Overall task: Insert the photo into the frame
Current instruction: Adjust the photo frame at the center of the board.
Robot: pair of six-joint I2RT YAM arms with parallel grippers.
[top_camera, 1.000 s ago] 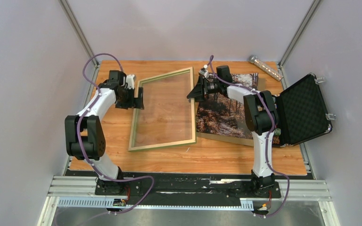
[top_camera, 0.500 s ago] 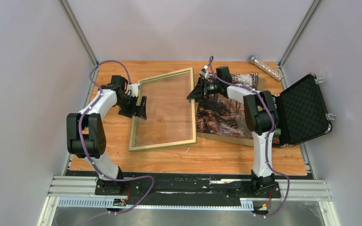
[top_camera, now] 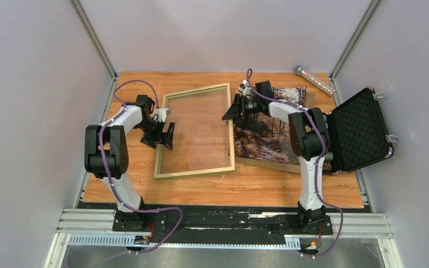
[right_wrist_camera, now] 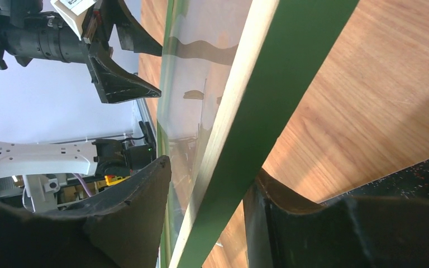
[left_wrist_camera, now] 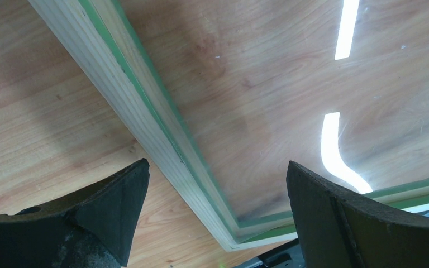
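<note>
The frame (top_camera: 195, 171), pale wood with green edging and a clear pane, lies in the middle of the table. My right gripper (top_camera: 229, 113) is shut on its right rail; in the right wrist view the green rail (right_wrist_camera: 290, 56) is pinched in the gripper (right_wrist_camera: 212, 167). My left gripper (top_camera: 166, 135) is open and straddles the left rail (left_wrist_camera: 145, 106), with the jaws wide apart in the left wrist view (left_wrist_camera: 218, 163). The photo (top_camera: 262, 137), an autumn forest print, lies face up on the brown backing board (top_camera: 273, 163) under my right arm.
An open black case (top_camera: 363, 131) with foam lining stands at the right edge. A silver tube (top_camera: 314, 80) lies at the back right corner. Grey walls close in the table on three sides.
My left gripper has moved along the frame's left rail toward the near side, its arm folding in. The frame has shifted slightly to the right. The right gripper keeps its hold.
</note>
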